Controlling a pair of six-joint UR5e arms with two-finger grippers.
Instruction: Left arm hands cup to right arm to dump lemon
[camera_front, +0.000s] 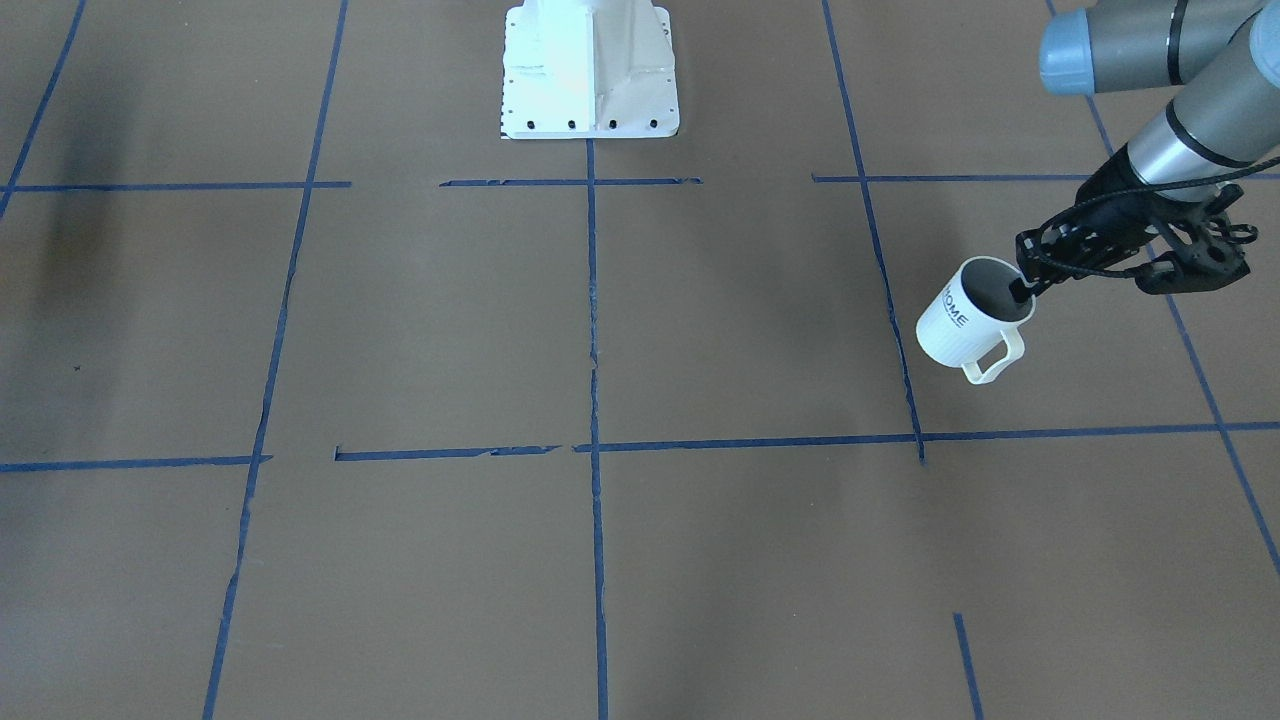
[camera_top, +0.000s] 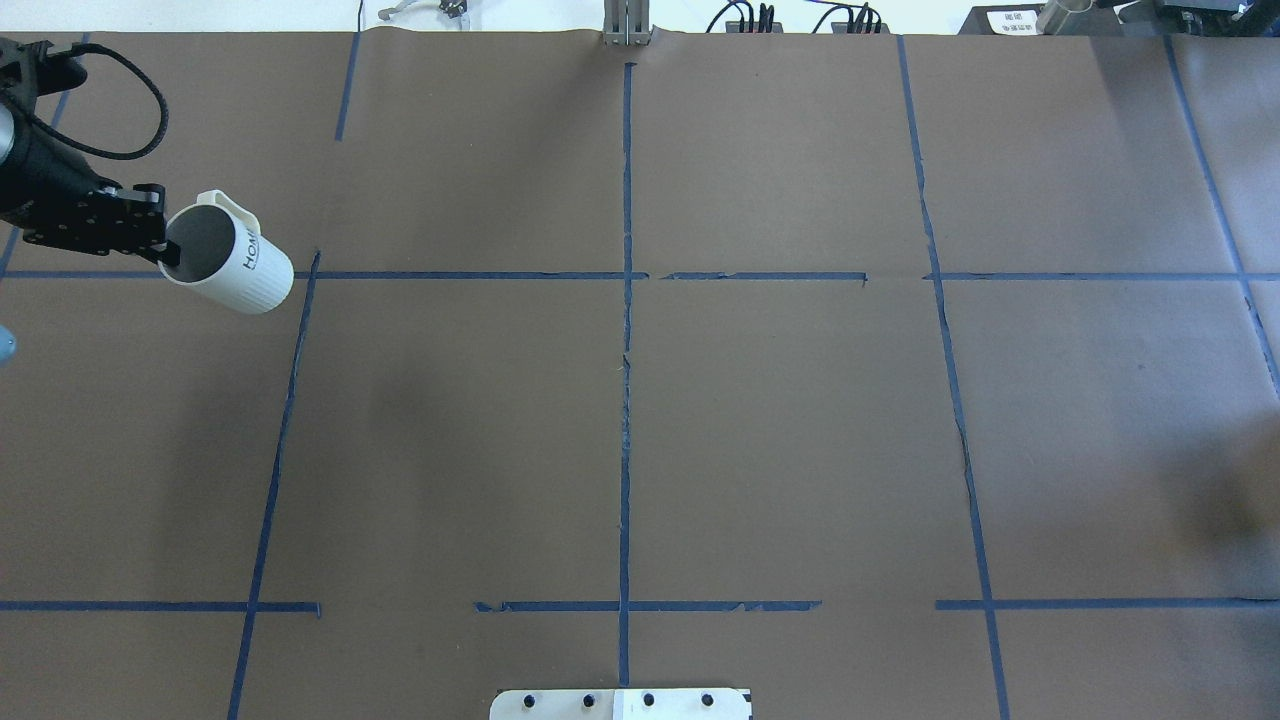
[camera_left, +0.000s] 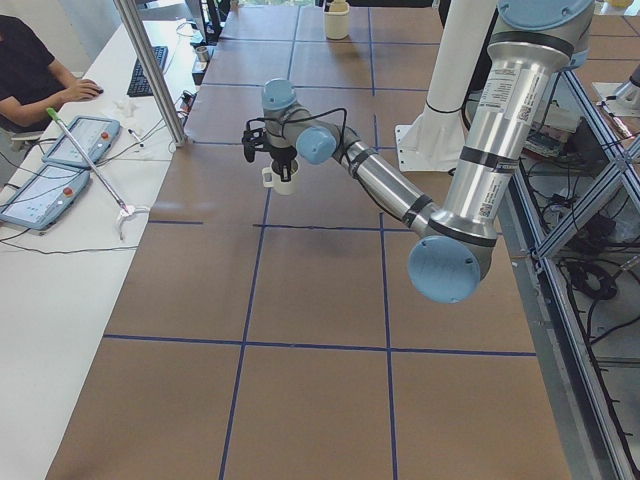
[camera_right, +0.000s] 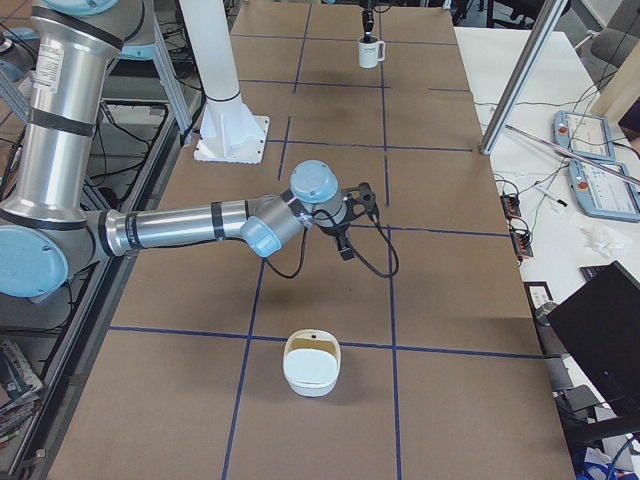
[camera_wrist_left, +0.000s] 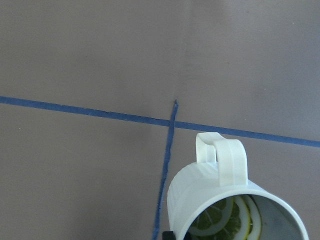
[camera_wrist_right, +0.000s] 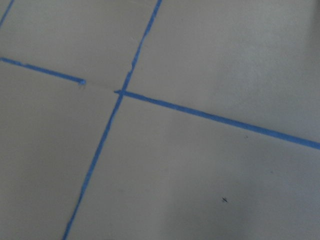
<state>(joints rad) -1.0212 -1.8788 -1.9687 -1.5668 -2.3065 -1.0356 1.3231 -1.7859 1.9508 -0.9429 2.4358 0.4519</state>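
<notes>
The white cup (camera_front: 968, 325) with "HOME" lettering hangs tilted from my left gripper (camera_front: 1024, 287), which is shut on its rim with one finger inside the mouth. The cup also shows at the far left of the overhead view (camera_top: 238, 270), where the left gripper (camera_top: 166, 250) grips it. The left wrist view looks into the cup (camera_wrist_left: 220, 195), handle up, with lemon slices (camera_wrist_left: 225, 220) inside. My right gripper (camera_right: 347, 232) shows only in the exterior right view, low over the table's right part, and I cannot tell whether it is open or shut.
A white bowl (camera_right: 312, 363) sits on the table near the right end, close to the right arm. The white robot base (camera_front: 590, 70) stands at the table's middle edge. Blue tape lines divide the brown tabletop (camera_top: 620, 400).
</notes>
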